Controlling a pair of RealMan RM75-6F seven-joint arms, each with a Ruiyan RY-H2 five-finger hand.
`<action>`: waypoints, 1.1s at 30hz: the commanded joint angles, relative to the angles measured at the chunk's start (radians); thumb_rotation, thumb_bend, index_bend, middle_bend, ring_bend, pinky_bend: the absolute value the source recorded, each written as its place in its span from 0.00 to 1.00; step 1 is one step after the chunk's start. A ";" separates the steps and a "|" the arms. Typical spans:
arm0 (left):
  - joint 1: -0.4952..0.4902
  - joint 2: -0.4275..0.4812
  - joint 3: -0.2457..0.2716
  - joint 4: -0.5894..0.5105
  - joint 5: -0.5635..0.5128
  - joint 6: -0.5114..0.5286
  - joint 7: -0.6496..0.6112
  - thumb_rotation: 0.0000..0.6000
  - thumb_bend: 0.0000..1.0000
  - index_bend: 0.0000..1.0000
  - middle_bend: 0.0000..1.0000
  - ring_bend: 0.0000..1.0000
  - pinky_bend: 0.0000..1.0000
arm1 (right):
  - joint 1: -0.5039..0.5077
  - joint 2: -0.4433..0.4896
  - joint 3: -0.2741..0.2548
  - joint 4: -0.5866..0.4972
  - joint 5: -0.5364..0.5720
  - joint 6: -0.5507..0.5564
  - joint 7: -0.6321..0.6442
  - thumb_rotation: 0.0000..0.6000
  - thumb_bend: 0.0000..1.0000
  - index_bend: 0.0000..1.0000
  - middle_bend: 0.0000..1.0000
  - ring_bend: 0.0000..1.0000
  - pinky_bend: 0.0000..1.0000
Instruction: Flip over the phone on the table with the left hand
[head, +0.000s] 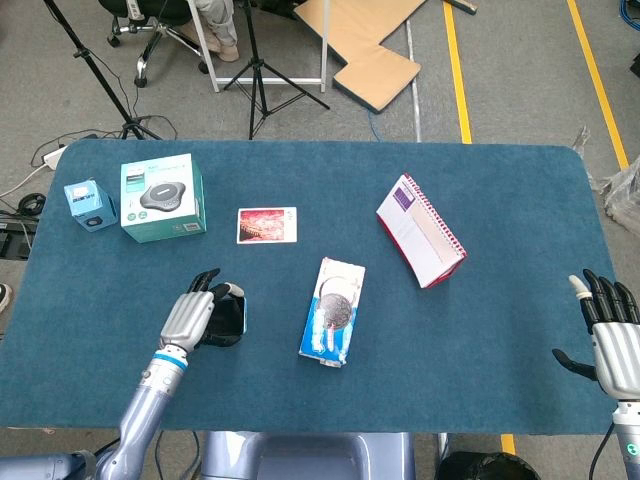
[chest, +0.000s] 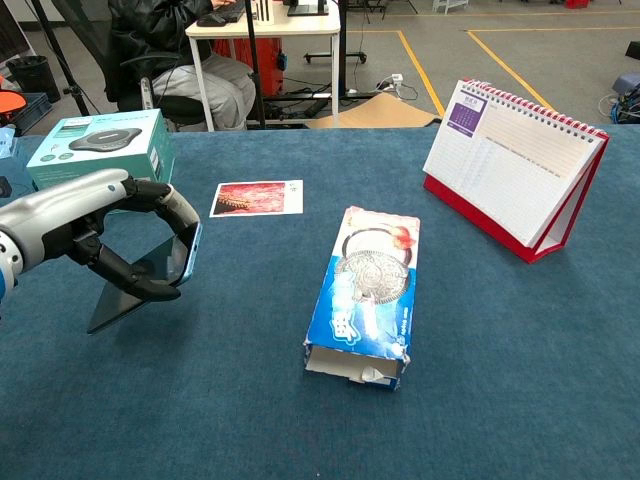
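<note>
Phone, dark and glossy, is held tilted above the blue table, its far-right edge higher. I see my left hand holding it: fingers curl over the raised blue edge while the thumb braces the dark face from below. In the head view the same hand sits at the near left of the table, with the phone just right of its palm.

My right hand hovers at the near right edge, holding nothing, fingers spread and pointing away.

A blue cookie box lies flat near the table's middle, its torn end toward me, apart from the phone. A photo card lies beyond it to the left. A teal speaker box stands at the far left, with a smaller blue box left of it. A red desk calendar stands at the far right.
</note>
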 joint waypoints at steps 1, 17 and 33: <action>0.031 0.054 -0.025 0.023 0.096 -0.096 -0.301 1.00 0.31 0.40 0.39 0.00 0.00 | 0.000 -0.002 -0.001 -0.001 -0.001 0.000 -0.005 1.00 0.00 0.00 0.00 0.00 0.00; 0.054 0.052 0.005 0.260 0.423 -0.153 -1.133 1.00 0.28 0.40 0.39 0.00 0.00 | 0.002 -0.005 -0.001 0.000 0.003 -0.003 -0.015 1.00 0.00 0.00 0.00 0.00 0.00; 0.030 -0.025 0.089 0.472 0.548 -0.080 -1.711 1.00 0.26 0.40 0.40 0.00 0.00 | 0.003 -0.007 -0.002 0.000 0.005 -0.007 -0.022 1.00 0.00 0.00 0.00 0.00 0.00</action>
